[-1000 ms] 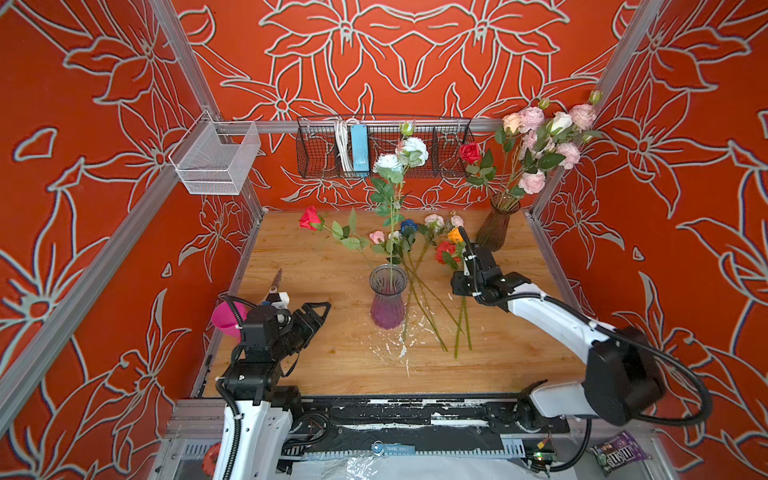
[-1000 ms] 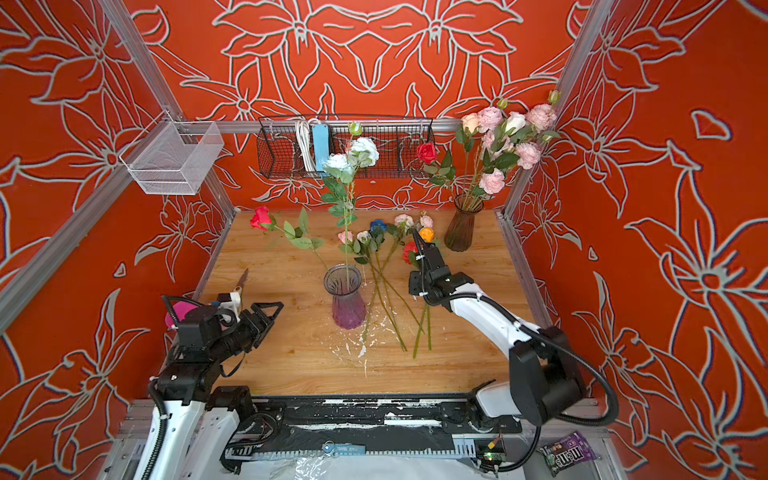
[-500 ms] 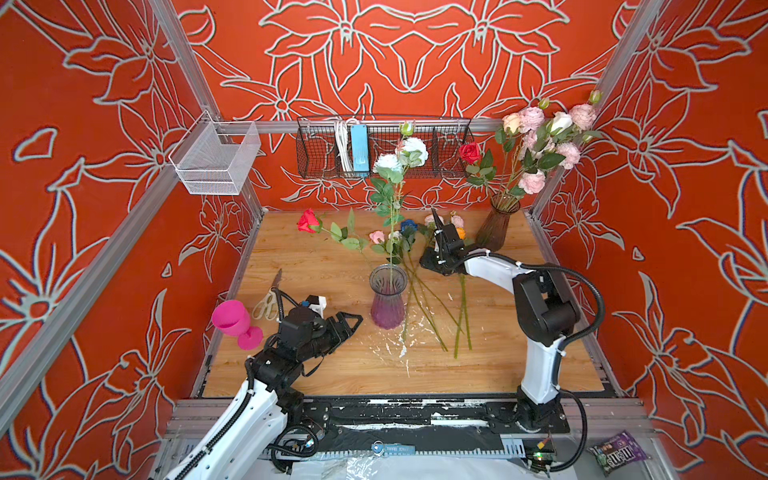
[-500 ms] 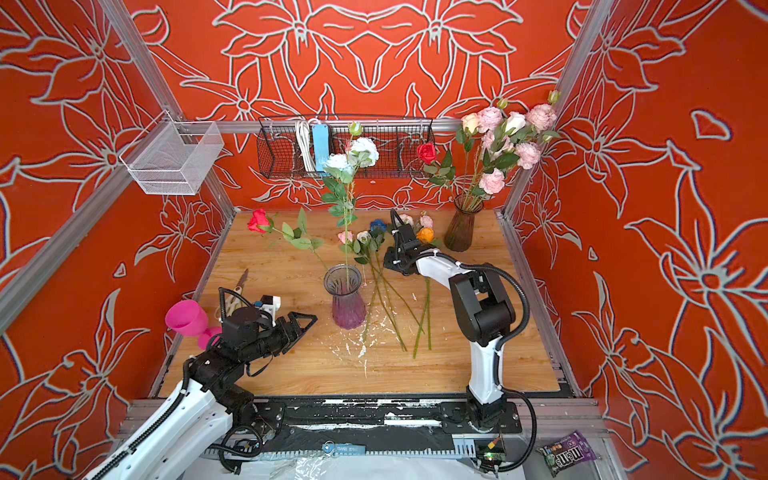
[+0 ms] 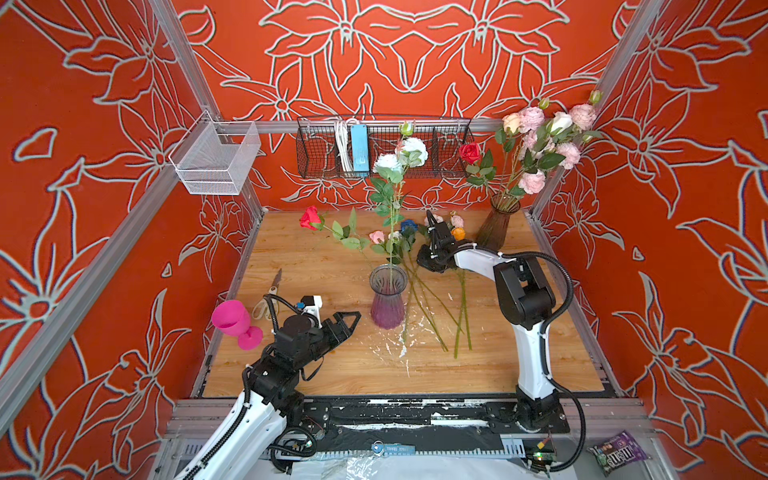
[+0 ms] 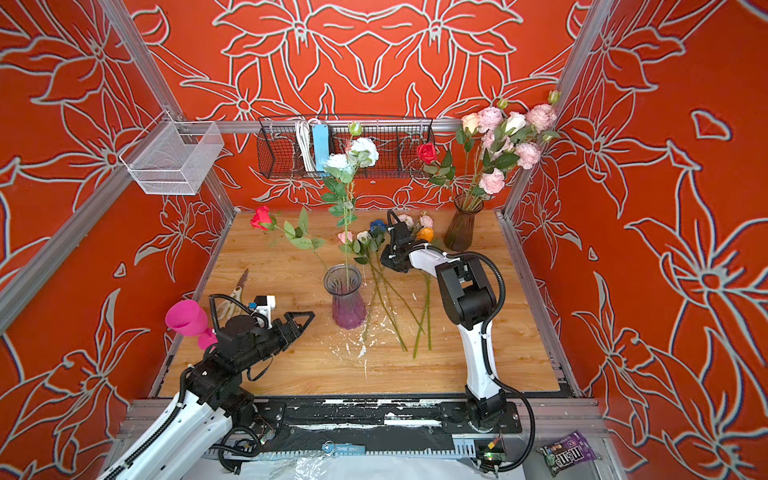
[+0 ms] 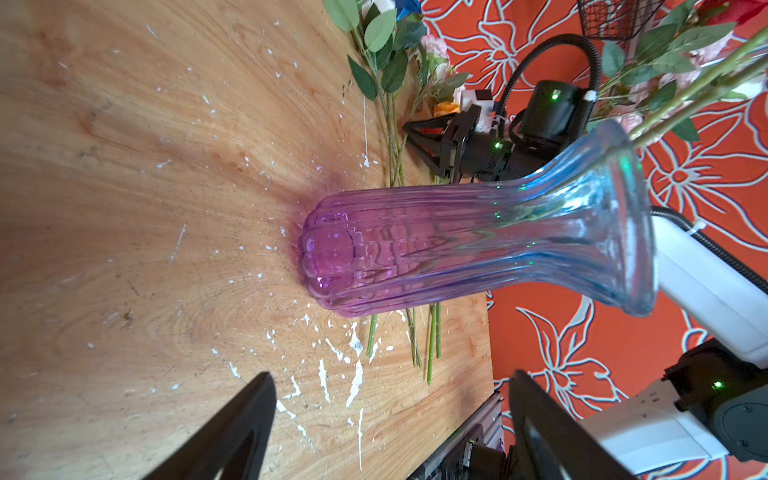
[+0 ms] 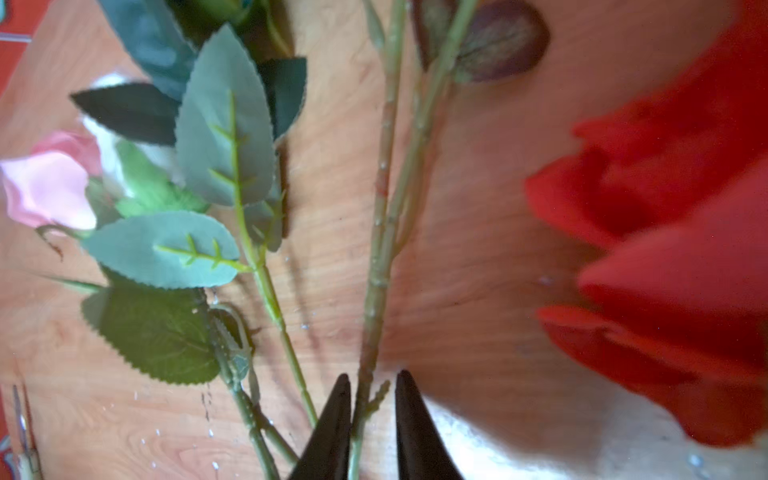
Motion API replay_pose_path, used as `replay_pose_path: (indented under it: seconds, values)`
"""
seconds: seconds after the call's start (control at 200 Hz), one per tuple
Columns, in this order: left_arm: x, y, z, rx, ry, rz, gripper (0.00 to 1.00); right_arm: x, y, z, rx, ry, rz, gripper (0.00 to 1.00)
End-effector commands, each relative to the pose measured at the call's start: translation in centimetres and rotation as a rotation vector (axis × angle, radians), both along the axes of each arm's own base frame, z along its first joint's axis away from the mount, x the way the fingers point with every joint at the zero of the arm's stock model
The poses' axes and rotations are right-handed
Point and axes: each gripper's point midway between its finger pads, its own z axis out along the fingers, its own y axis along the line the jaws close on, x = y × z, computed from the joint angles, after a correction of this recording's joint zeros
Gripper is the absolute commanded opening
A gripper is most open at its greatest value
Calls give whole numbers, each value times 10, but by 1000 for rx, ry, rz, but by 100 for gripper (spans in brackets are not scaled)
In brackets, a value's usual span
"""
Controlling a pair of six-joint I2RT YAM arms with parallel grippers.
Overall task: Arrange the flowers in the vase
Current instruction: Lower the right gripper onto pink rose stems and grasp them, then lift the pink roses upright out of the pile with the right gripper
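One counter [image 5: 291,374]. Two vases: the purple vase [image 5: 387,305] mid-counter holds one upright spray [image 5: 390,164] and a red rose leaning left; the brown vase [image 5: 496,224], back right, holds a bunch [image 5: 532,183]. Loose flowers [image 5: 399,243], at least seven blooms, lie beside the purple vase with stems pointing frontward. Left hand [image 5: 351,322] spread. Right hand [image 8: 372,374] narrowly straddles one stem [image 8: 380,232]; whether it pinches is unclear.

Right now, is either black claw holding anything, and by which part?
The left gripper is open and empty. The right gripper flanks a bare stretch of a thin green flower stem on the wooden table; a firm pinch cannot be told.
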Motion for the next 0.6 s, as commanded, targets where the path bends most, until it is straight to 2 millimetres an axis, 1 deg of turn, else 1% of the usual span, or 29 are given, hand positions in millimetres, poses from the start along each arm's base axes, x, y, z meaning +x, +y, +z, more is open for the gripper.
replay_pose_path:
  seconds: [0.0,0.05,0.115,0.185,0.31,0.4,0.465,0.56,0.595]
  values:
    - [0,4,1,10,-13,22,88,3,5,5,46,0,-6,11]
    - [-1,5,0,10,-8,27,88,4,6,14,53,-22,0,5]
    - [-2,5,1,4,-6,28,88,5,7,30,65,-58,16,2]
    - [-3,5,3,1,-10,27,88,6,8,52,74,-100,32,0]
    - [-4,8,11,8,-24,36,88,1,8,89,97,-166,50,0]
    - [-4,8,17,11,-35,34,88,-7,8,108,131,-201,61,0]
    - [-4,8,19,10,-39,35,88,-14,8,117,146,-221,69,0]
    - [-3,7,21,0,-50,29,88,-32,9,126,169,-238,106,0]
    - [-3,6,22,-7,-55,25,88,-41,10,130,179,-256,128,0]
